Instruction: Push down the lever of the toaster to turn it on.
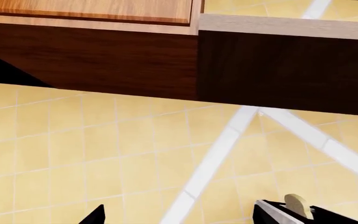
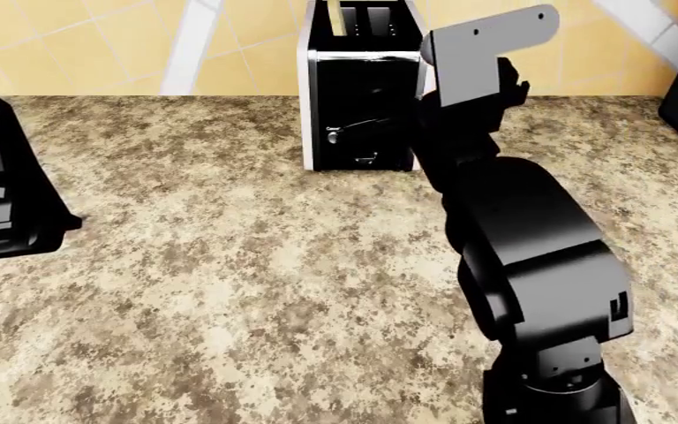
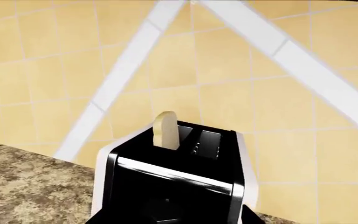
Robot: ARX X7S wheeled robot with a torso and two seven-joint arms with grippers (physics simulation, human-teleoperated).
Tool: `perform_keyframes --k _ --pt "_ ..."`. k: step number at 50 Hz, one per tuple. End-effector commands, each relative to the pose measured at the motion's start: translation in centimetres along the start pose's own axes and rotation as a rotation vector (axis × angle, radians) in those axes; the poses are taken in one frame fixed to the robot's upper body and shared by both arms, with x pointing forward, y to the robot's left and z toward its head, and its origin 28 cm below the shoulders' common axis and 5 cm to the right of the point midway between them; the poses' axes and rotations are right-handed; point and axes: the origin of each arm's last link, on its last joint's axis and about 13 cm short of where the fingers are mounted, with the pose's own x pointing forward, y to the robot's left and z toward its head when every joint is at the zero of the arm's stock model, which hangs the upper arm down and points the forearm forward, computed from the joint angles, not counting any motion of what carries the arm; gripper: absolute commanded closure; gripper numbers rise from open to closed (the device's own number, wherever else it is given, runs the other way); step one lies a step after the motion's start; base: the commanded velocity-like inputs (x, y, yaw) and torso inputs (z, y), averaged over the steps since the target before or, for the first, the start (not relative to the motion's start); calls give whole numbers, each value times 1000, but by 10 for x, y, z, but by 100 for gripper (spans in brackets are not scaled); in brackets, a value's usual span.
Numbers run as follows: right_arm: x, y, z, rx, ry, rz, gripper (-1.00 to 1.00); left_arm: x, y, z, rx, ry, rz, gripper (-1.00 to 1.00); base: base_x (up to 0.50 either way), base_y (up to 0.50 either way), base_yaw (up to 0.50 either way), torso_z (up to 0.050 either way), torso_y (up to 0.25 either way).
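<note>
Right arm (image 2: 528, 256) nearest, its jaws hidden, state unclear, just before toaster (image 2: 357, 97), lever (image 2: 335, 134) on its front panel.

The toaster (image 2: 360, 97) is standing at the far edge of the worktop (image 2: 257, 291), at about 12 o'clock from the robot, backing onto the tiled wall (image 2: 103, 35). A bread slice (image 3: 165, 129) is sitting in its left slot. The right arm (image 2: 516, 230) is reaching in from 5 o'clock, overlapping the toaster's right side. The left claw (image 2: 10, 190) is hovering at 9 o'clock, well apart from it.
</note>
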Motion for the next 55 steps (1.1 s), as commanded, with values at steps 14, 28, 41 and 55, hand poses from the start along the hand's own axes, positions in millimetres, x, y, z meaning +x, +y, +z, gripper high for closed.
perform_keyframes --k 14,28,41,55 --pt "20 6 1 2 17 16 -100 0 2 0 1 -3 5 -100 0 0 0 0 0" --pt "28 2 -1 6 34 -17 -100 1 3 -1 2 -5 9 -100 0 0 0 0 0" --pt "32 3 -6 5 43 -11 100 0 5 0 1 -5 14 -100 0 0 0 0 0" --pt "35 3 -7 -1 45 -14 100 -1 4 -1 2 -4 13 -100 0 0 0 0 0"
